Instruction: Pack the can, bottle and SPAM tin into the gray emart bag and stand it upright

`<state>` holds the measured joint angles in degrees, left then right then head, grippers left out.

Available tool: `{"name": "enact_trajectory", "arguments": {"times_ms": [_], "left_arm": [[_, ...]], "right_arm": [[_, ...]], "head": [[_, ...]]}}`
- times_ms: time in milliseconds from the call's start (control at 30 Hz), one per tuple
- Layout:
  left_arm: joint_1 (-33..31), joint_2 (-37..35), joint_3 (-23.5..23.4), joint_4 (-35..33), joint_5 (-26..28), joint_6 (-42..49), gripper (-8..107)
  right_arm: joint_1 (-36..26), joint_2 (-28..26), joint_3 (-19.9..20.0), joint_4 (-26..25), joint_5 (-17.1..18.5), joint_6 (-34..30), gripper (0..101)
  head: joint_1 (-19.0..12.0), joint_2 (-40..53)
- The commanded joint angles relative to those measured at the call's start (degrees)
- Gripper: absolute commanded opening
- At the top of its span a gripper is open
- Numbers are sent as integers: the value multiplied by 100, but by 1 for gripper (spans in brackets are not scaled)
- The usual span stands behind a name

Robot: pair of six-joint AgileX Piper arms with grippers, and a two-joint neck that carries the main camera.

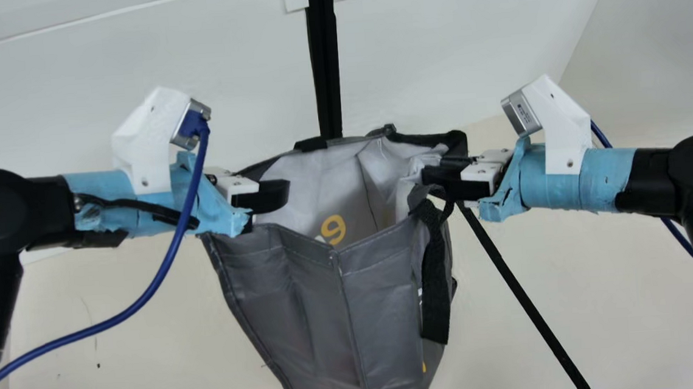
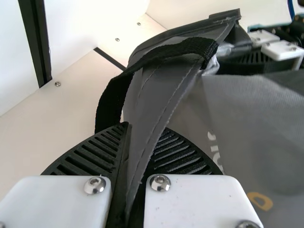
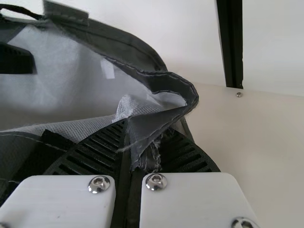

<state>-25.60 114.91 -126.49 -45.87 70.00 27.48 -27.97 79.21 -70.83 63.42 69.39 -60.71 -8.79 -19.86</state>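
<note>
Gray emart bag [image 1: 318, 306] upright, mouth up, between both arms over cream tabletop [image 1: 131, 344]; base contact can't tell. Left claw [image 2: 127, 135] and right claw [image 3: 127, 133] each closed on a rim side. Likely standing it up: keep both level, settle base flat, release gently. Creased coated fabric, pale woven lining, black webbing handle [image 1: 434, 274], frayed seam at right claw

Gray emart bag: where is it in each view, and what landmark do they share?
Main view: gray emart bag, center to bottom edge.
Left wrist view: center to right edge.
Right wrist view: left edge to center.
Shared landmark: right gripper, clamped on the bag's rim.
</note>
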Motion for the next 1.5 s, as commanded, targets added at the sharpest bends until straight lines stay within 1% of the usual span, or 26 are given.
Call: {"name": "enact_trajectory", "arguments": {"times_ms": [0, 767, 1467], "left_arm": [[17, 26, -56, -27, -10, -29, -8], [14, 26, -80, -33, 0, -31, -8], [14, 26, -80, -33, -51, -31, 62]], "right_arm": [[0, 0, 0, 0, 0, 0, 0], [2, -9, 6, -11, -6, 25, 0], [2, -9, 6, -12, -1, 25, 0]], "head": [[-121, -14], [-121, -14], [-121, -14]]}}
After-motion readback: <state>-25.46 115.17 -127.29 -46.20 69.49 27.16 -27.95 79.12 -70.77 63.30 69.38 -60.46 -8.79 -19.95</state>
